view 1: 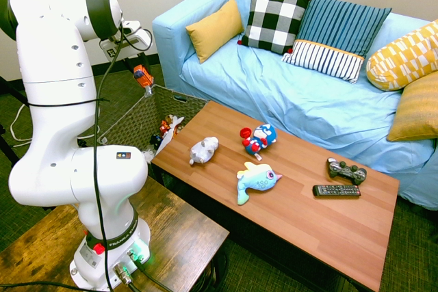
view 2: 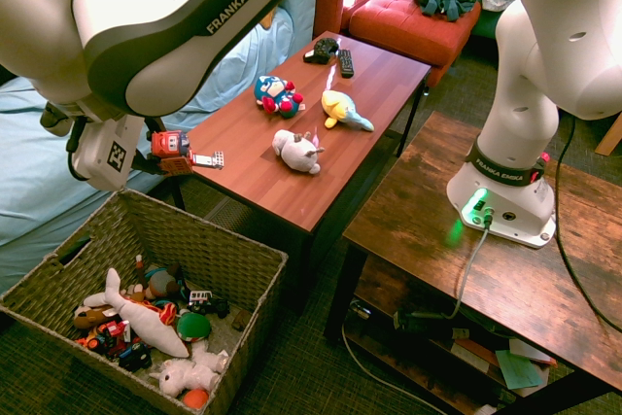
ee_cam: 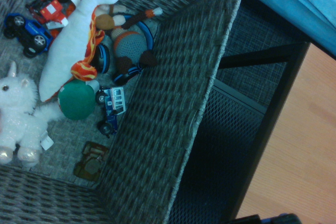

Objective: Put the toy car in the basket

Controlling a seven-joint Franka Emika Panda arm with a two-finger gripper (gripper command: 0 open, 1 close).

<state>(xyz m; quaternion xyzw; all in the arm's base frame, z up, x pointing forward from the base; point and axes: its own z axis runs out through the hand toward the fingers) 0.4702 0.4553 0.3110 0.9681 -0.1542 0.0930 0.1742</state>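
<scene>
I see the gripper holding the toy car up in the air, its fingers pinching the small orange vehicle. In the second exterior view the car hangs just above the rim of the basket, at the side nearest the wooden surface, and touches neither. From the first exterior view I pick out the same orange car over the far edge of the basket, between the blue sofa and the arm.

The basket sits on the floor at the end of the surface and already holds a heap of toys: a long white plush shark, a white unicorn plush, a green ball and several small vehicles. My wrist view looks down past the woven wall into that pile, where I make out the white unicorn, a blue car and a small blue-and-white truck.

On the surface lie a white plush animal, a red-and-blue plush figure, a blue-yellow plush fish, a black game controller and a remote control, all well apart from the car.
</scene>
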